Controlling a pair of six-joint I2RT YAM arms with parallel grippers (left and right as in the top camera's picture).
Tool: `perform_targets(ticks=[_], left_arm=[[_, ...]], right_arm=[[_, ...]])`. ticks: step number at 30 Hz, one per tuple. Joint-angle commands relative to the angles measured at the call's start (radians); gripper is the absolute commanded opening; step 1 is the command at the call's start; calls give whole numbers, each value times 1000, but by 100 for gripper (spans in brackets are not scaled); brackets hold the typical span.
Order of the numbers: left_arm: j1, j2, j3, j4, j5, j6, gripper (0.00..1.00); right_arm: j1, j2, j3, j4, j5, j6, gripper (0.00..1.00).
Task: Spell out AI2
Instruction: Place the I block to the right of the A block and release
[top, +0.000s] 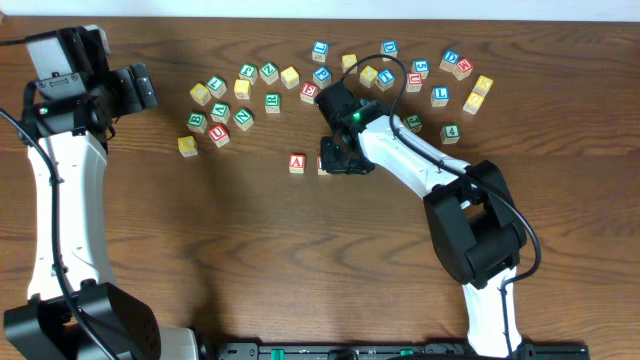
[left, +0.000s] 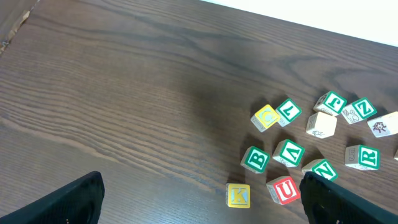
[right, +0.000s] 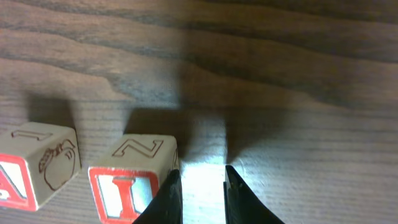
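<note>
The right arm's fingers (right: 168, 199) were released. A narrow strip of bare tabletop (right: 205, 180) showed between them and nothing was grasped. The nearer finger stood hard beside the I cube (right: 127, 193); contact could not be confirmed. The fingers occupied the spot on the I cube's side away from the A cube (right: 34, 174).

I cube: flat on the tabletop with the red I facing up, the letter's stem in line with the fingers. One side face carried an outlined Z. From overhead, the right wrist (top: 345, 110) covered most of the cube.

A cube: just beside the I cube, with a small gap between them, not touching. The red A faced up. The cube was turned slightly out of square with the I cube, with an apple drawing on the face toward it. The two formed a short row running across the tabletop; being cubes, neither had a long axis of its own.

Farther from the I cube, and well apart from it, lay a loose scatter of lettered cubes (top: 322, 74). Blue-lettered ones were among them, but the 2 could not be read.

From overhead, a yellow K cube (left: 238, 195) and a red U cube (left: 285, 190) sat at the scatter's left end. There the left arm's fingers (left: 68, 202) were spread wide over the tabletop, grasping nothing.
</note>
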Motion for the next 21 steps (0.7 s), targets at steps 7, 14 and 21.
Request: perform_targets(ticks=[7,14,21], left_arm=[[-2,-6,23,-3,-2,6,99],[-2,-6,23,-3,-2,6,99],[-2,-6,23,-3,-2,6,99]], right_arm=[[2,24,-8,24,-22,-11,18],[3,24,-8,38,-38,-11,17],[9,24,-8,41,-39,-11,17]])
